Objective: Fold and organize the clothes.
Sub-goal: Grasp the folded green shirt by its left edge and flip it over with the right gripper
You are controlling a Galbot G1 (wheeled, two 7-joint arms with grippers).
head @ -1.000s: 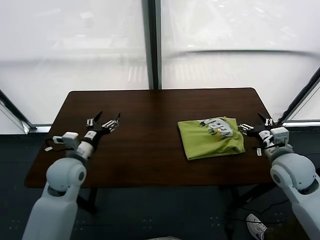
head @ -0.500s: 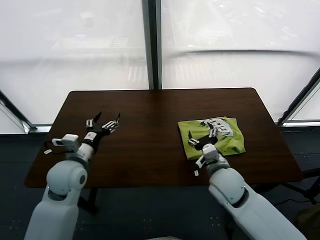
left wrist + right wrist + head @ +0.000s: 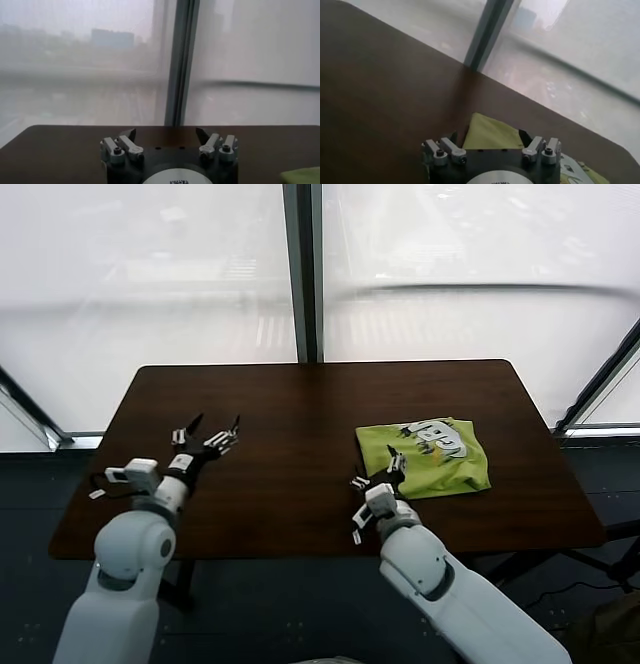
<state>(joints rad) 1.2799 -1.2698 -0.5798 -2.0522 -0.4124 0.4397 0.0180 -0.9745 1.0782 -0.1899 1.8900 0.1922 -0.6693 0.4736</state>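
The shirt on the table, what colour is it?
Lime green, with a small white print on top. The folded lime-green cotton T-shirt shows best in the head view.

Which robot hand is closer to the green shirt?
The right gripper, open at the near left corner of the green shirt. The left gripper waits open, far across the table.

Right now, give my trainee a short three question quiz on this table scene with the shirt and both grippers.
1. True or false: the lime-green T-shirt lies folded on the dark wooden table.
2. Which gripper is nearest the shirt? A) left gripper B) right gripper
3. Fill in: both grippers are ____ and hold nothing.

Key:
1. True; it sits on the robot's right side, white graphic up.
2. B; it is at the shirt's near left corner, while the left one hovers far across the table.
3. open
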